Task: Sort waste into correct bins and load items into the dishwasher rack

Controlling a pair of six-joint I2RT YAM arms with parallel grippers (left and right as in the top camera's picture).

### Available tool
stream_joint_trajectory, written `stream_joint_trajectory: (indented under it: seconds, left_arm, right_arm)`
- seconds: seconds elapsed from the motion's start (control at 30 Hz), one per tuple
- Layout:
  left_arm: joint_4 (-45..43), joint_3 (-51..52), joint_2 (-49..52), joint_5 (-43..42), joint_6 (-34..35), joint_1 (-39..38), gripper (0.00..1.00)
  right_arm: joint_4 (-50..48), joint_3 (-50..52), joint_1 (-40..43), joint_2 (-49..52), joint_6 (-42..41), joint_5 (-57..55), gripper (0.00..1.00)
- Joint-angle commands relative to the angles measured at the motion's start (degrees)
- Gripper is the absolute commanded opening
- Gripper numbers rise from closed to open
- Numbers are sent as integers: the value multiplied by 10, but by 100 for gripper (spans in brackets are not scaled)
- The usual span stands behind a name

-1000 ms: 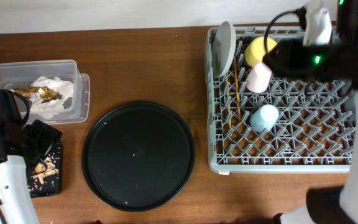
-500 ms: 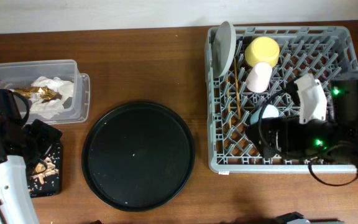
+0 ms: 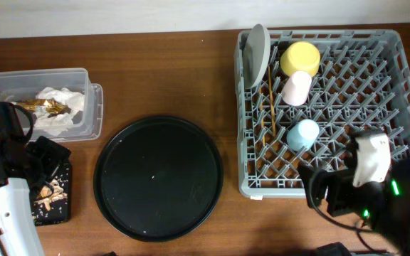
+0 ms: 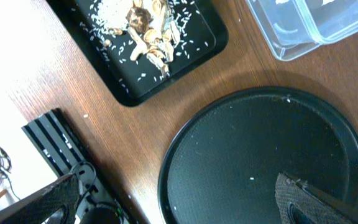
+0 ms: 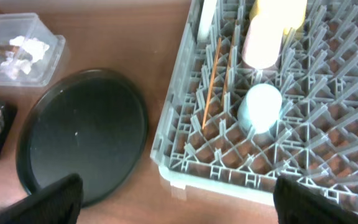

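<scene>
Since a second ago the right arm has swung from the rack's far edge down to its near corner; the left arm has not shifted.

The right gripper (image 5: 178,183) has its fingers spread wide and holds nothing. It hangs above the near rim of the rack (image 5: 166,168). Just beyond it in the rack the blue cup (image 5: 261,107) stands mouth down. Past that the pink cup (image 5: 265,40) lies on its side, touching the bowl (image 3: 300,58) at the far edge. The chopsticks (image 5: 211,81) lie side by side among the pegs, beside the cups. The plate (image 3: 256,55) stands on edge along the rack's side nearest the round tray (image 3: 159,178).

The left gripper (image 4: 178,186) is also spread wide and empty, above the round tray's rim. Near it the small tray (image 4: 123,87) holds the scraps (image 4: 148,31) and pale crumbs. The tub (image 3: 91,107) sits past the small tray with the napkin (image 3: 59,107) and wrapper (image 3: 45,107) inside.
</scene>
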State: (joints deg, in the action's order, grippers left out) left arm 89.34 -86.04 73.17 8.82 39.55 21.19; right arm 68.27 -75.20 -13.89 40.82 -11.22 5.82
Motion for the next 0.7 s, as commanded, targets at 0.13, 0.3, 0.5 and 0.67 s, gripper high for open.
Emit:
stream_joint_trajectory:
  seconds: [0.13, 0.3, 0.5, 0.67]
  left_arm:
    - [-1, -2, -2, 0, 3, 3, 99]
    - [-1, -2, -2, 0, 3, 3, 99]
    - [-1, -2, -2, 0, 3, 3, 99]
    - [-1, -2, -2, 0, 3, 3, 99]
  right_arm:
    - [-252, 403, 44, -335, -3, -43, 98]
    - [-410, 564, 68, -371, -47, -42, 98]
    - [-587, 697, 68, -406, -47, -42, 98]
    - [-662, 749, 68, -406, -47, -60, 98]
